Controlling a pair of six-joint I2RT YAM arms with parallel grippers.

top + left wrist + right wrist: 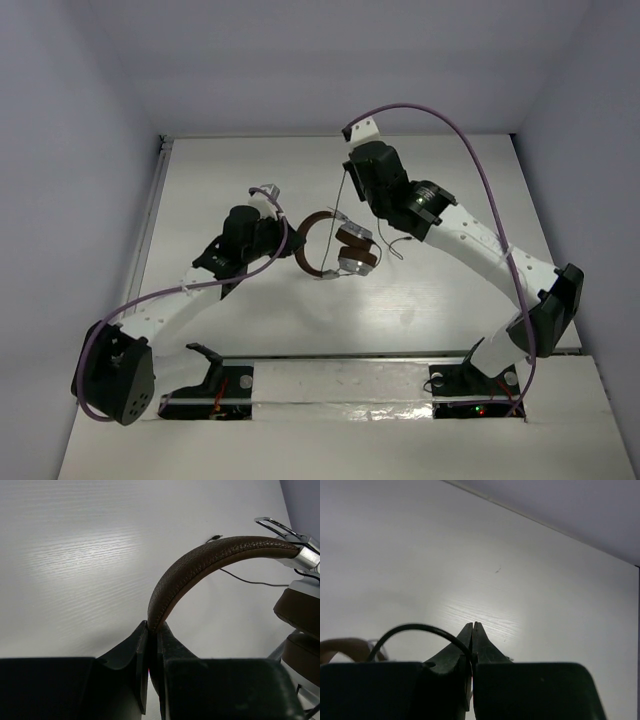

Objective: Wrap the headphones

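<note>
The left tool is clamped on the brown headband of the headphones, which sit mid-counter between both tools. The band arches away from it, its long axis running left to right. The earcups are at the right end, cut off in the left wrist view. Farther back, the right tool pinches the thin black cord, whose run down to the cups is hard to trace.

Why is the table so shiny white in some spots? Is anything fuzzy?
Left wrist: light glares in streaks off the table; the headband looks sharp. Right wrist: a bright patch beyond the right pincer, whose body is dark and soft. Top: a pale sheen mid-table.
</note>
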